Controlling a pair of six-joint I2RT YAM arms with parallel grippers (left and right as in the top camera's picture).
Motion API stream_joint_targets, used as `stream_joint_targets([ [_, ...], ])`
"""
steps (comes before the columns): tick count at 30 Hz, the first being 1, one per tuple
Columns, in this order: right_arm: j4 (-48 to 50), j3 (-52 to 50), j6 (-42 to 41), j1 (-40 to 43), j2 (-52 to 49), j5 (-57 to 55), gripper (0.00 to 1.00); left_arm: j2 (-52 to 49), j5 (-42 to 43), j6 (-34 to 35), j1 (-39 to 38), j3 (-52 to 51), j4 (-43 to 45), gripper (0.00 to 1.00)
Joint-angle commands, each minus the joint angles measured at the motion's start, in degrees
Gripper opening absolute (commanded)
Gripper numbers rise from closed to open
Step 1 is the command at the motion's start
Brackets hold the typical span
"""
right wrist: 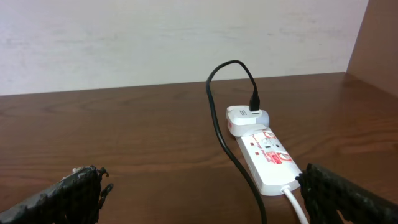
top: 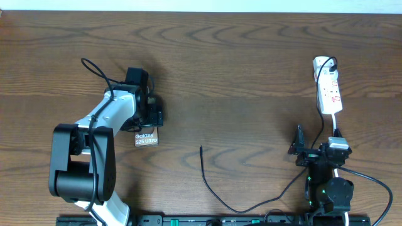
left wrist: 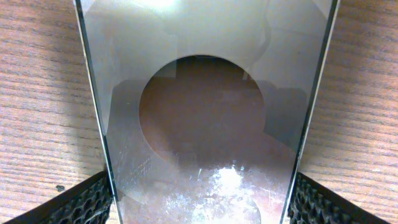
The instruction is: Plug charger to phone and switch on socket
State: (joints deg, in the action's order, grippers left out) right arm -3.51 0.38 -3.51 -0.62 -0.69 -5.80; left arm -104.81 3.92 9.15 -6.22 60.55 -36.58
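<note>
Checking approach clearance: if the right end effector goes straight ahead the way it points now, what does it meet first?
Probably the charger cable, which runs across just ahead of the right end effector. The socket sits beyond it, slightly right. Depth is unclear.

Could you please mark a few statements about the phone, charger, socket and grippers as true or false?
The phone sits between the left gripper's fingers. True.
The charger is plugged into the phone. False: its tip lies loose on the table, apart from the phone.
The right gripper is open and empty. True.
The socket lies next to the phone. False: it lies far off, ahead of the right gripper.
</note>
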Motion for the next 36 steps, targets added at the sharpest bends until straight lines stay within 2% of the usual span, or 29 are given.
stream_joint_targets([
  [1,-0.2,-0.1,-0.7,-0.5,0.3,0.2,0.99,-2.4,1.6,-0.5,-0.1,-0.5,0.0,0.86],
  [20,-0.2,-0.1,-0.7,-0.5,0.3,0.2,0.99,-2.4,1.6,-0.5,-0.1,-0.5,0.0,0.83],
  [28,-0.2,-0.1,-0.7,-0.5,0.3,0.2,0.99,-2.4,1.6,-0.5,-0.1,-0.5,0.0,0.67],
  [36,-0.2,-0.1,-0.7,-0.5,0.3,0.2,0.99,-2.4,1.6,-0.5,-0.1,-0.5,0.0,0.46],
])
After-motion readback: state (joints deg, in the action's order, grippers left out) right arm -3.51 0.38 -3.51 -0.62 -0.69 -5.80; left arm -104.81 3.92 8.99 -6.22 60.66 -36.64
